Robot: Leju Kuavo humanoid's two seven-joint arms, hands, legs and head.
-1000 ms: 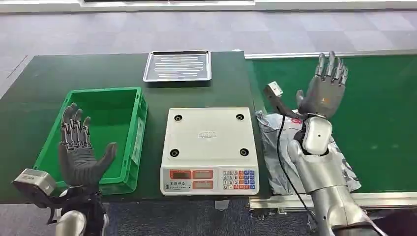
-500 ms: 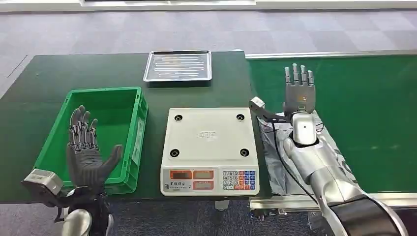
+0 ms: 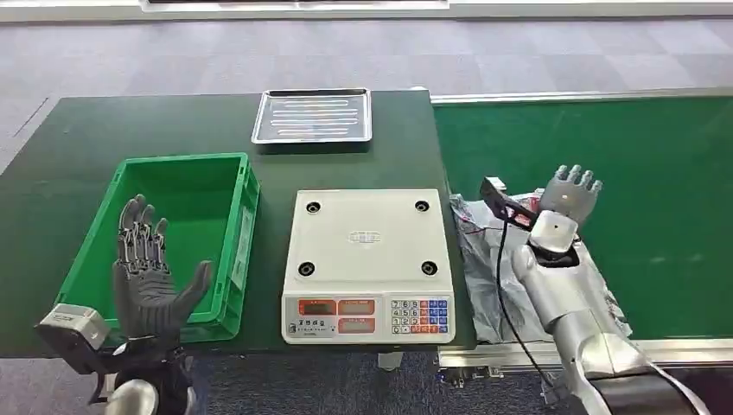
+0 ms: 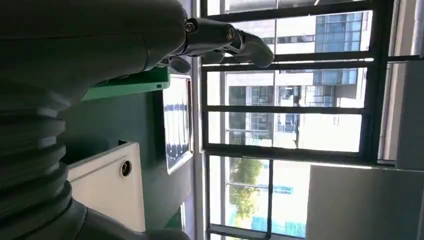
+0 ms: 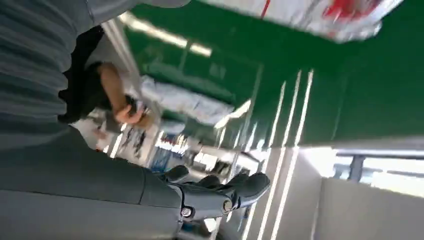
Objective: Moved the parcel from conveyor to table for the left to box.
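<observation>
Head view is showing the grey parcel lying on the green conveyor, just beside the white scale. Right hand is hovering over the parcel with fingers spread, gripping nothing. Left hand is held open, fingers up, at the green box, holding nothing.

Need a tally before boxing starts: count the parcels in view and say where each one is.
1. A grey parcel lies on the conveyor belt beside the scale, partly under the right arm. The green crate looks empty; the arm may hide more.
</observation>
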